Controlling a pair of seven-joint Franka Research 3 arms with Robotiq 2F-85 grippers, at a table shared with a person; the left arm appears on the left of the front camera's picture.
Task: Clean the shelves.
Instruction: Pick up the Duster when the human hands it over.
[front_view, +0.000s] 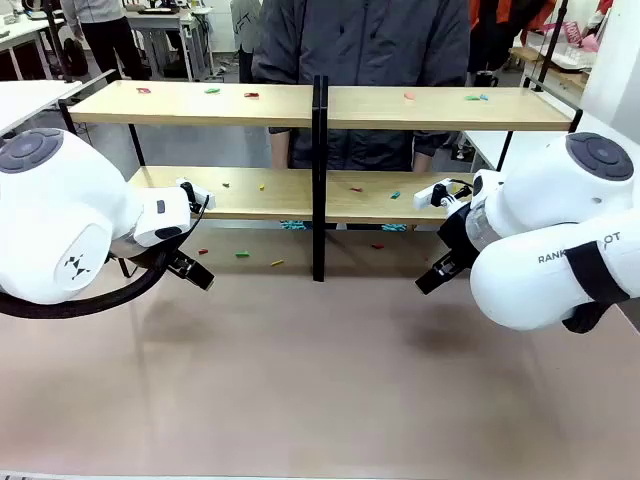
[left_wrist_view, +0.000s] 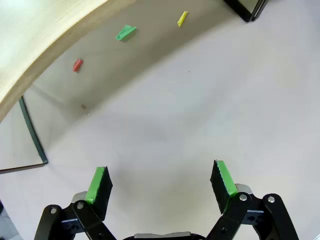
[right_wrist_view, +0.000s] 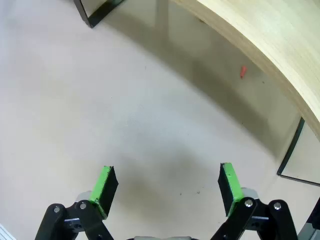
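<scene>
Light-wood boards in a thin black frame: that's the shelves (front_view: 180, 104), standing across the far side of the table (front_view: 320, 390) with a person (front_view: 360, 40) right behind them. Both tiers are dotted with small coloured scraps, and more lie on the table under the lower boards. My left gripper (left_wrist_view: 160, 181) hangs low over bare table on the left, jaws spread wide with nothing between the green pads (left_wrist_view: 98, 184). Ahead of it a red scrap (left_wrist_view: 77, 65), a green scrap (left_wrist_view: 125, 33) and a yellow scrap (left_wrist_view: 182, 18) sit in the shadow beneath the lower board. My right gripper (right_wrist_view: 165, 182) mirrors it on the right, likewise released and empty, one red bit (right_wrist_view: 243, 72) ahead of it. I read this as a ready stance: each arm covers its own half either side of the black central upright (front_view: 319, 180), with fingers apart because such tiny litter needs a fresh pinch.
</scene>
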